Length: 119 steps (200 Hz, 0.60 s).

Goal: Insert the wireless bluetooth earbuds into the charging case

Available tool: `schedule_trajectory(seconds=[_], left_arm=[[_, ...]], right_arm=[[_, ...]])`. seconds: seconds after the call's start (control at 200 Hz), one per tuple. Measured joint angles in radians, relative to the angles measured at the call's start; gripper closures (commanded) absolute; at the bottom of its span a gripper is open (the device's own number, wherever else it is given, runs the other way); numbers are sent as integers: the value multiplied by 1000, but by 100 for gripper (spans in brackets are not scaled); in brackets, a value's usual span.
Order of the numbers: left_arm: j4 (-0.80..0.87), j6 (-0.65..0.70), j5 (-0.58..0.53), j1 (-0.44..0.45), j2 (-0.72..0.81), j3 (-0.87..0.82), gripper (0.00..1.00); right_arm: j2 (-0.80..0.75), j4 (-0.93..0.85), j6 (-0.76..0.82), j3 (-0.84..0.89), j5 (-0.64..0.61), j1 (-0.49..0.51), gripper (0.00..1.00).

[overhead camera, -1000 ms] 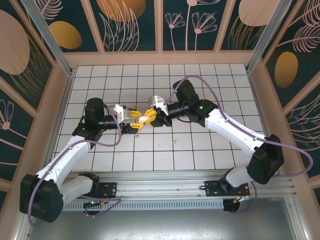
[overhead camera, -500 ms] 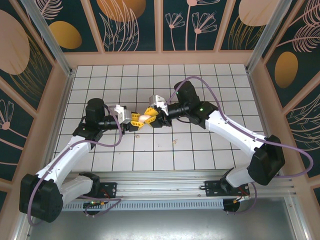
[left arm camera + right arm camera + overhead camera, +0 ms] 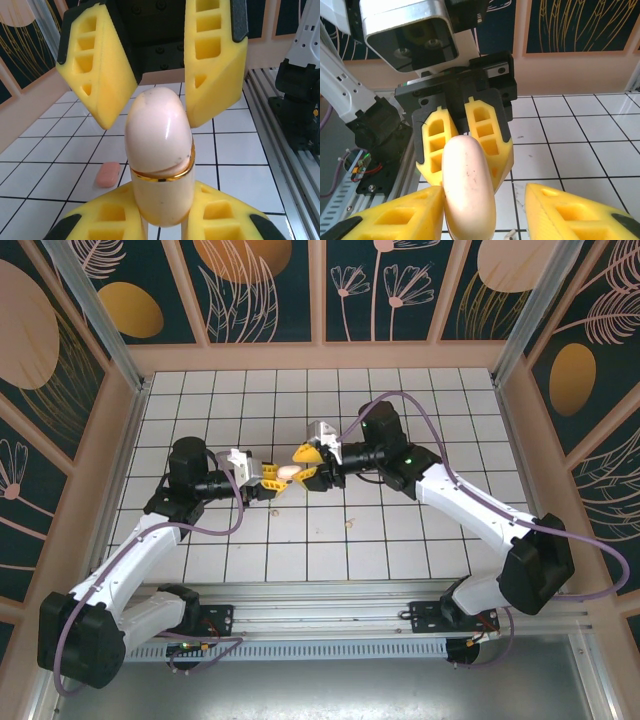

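Your left tool (image 3: 270, 483) is clenched on the cream pebble-shaped charging case with the gold band (image 3: 160, 150), holding it above the white tiled tabletop (image 3: 400, 540). Your right tool (image 3: 306, 466) stands released, its yellow fingers (image 3: 215, 65) spread either side of the case's rounded end. One salmon-pink rounded block (image 3: 107, 174) lies on the tiles, apart from both tools.

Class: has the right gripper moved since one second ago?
Yes. The right gripper has shifted slightly over the tiled table, its jaws spreading.
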<state>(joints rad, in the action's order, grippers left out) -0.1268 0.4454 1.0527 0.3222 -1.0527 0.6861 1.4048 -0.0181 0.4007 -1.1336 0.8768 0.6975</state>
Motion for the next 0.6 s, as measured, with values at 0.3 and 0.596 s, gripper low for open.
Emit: schedule_trajectory(seconds=[0.3, 0.596], left_arm=[[0, 8, -2, 2, -1, 0, 91], [-21, -17, -3, 5, -3, -6, 91]], right_arm=[[-6, 78, -59, 14, -13, -32, 51], [-18, 151, -156, 52, -77, -52, 45]])
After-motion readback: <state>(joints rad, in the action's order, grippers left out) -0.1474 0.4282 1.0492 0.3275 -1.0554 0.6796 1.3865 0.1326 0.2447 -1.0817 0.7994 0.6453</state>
